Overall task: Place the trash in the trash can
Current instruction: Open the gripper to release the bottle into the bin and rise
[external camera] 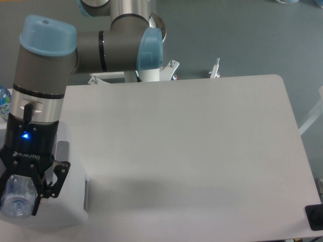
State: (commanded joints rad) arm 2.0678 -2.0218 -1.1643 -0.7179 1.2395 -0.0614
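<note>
My gripper point(19, 197) is shut on the clear plastic bottle point(16, 199), which I see end-on with its base towards the camera. Gripper and bottle hang over the white trash can point(70, 201) at the table's lower left corner. The arm covers most of the bin's opening, so its inside is hidden. The crumpled white wrapper is out of view.
A blue-labelled bottle point(3, 98) peeks in at the left edge, behind the arm. The white table point(192, 151) stretches to the right. The robot's white base post point(151, 70) stands behind the table's far edge. A black object point(315, 218) sits at the lower right corner.
</note>
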